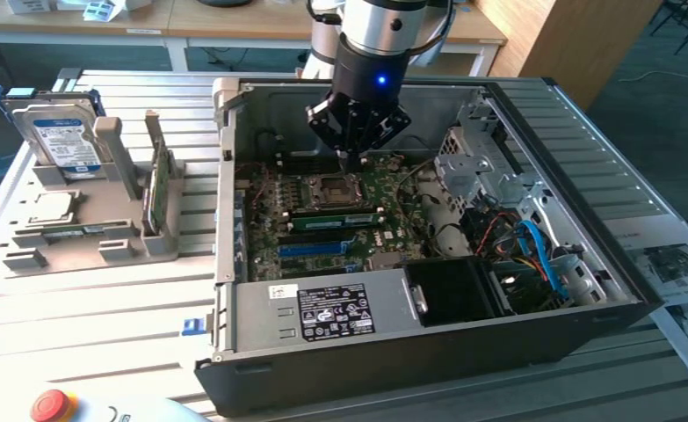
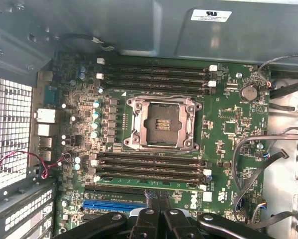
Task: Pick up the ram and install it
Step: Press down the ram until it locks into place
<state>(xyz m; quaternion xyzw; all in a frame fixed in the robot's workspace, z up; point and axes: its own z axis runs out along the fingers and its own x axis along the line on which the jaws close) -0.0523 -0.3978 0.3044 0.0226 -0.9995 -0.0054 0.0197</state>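
Observation:
My gripper hangs inside the open computer case, over the middle of the motherboard around the empty CPU socket and the near ram slots. Its fingers are shut together with nothing between them; in the wrist view the gripper points down at the board. A thin green ram stick sits in a slot beside the socket, seen from the wrist as a narrow green strip. What looks like another thin green stick lies flat on the grey holder at the exterior view's left.
The holder also carries a blue-labelled hard drive, a larger green card on edge and a square chip. A grey power supply, loose cables and a drive cage crowd the case. A red stop button sits at the front.

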